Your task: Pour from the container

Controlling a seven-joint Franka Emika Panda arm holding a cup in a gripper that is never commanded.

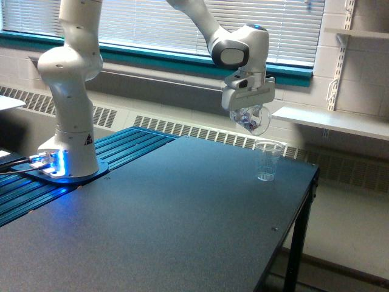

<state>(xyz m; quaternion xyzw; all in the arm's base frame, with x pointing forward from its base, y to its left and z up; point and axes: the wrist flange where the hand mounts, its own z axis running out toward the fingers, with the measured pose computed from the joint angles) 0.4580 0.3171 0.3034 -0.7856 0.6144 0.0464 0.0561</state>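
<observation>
My gripper hangs over the far right part of the dark table and is shut on the container, a clear rounded plastic cup. The container is tipped on its side, its wide rim facing the exterior view's right, with small bluish contents inside. Below it and slightly to the right, a small tapered clear plastic cup stands upright on the table. The container's rim is above and a little left of that cup's mouth, apart from it.
The arm's white base sits on blue rails at the exterior view's left. The table's right edge runs close to the small cup. A white shelf and a window with blinds lie behind.
</observation>
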